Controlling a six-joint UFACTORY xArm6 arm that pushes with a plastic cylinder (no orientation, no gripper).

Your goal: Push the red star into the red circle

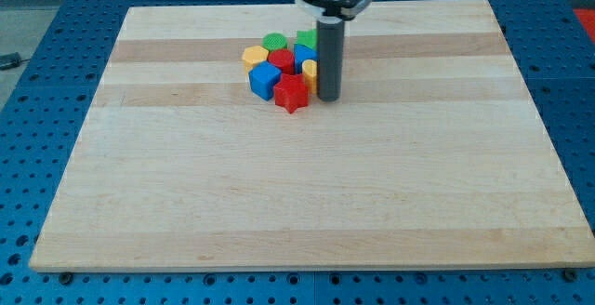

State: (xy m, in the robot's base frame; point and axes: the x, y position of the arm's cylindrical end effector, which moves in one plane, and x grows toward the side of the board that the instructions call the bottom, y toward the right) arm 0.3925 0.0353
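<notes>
Red star (292,93) is sitting at the bottom edge of a tight cluster of blocks near the top middle of the wooden board (307,193). Red circle (282,61) is lying just above it, touching or nearly so, with a blue cube (264,80) at the star's left. A green cylinder (274,42) and a yellow block (254,58) are crowding in above; more blocks are probably hiding behind the rod. My tip (329,97) is resting just right of the star, gripping nothing since it's only a bare rod.
</notes>
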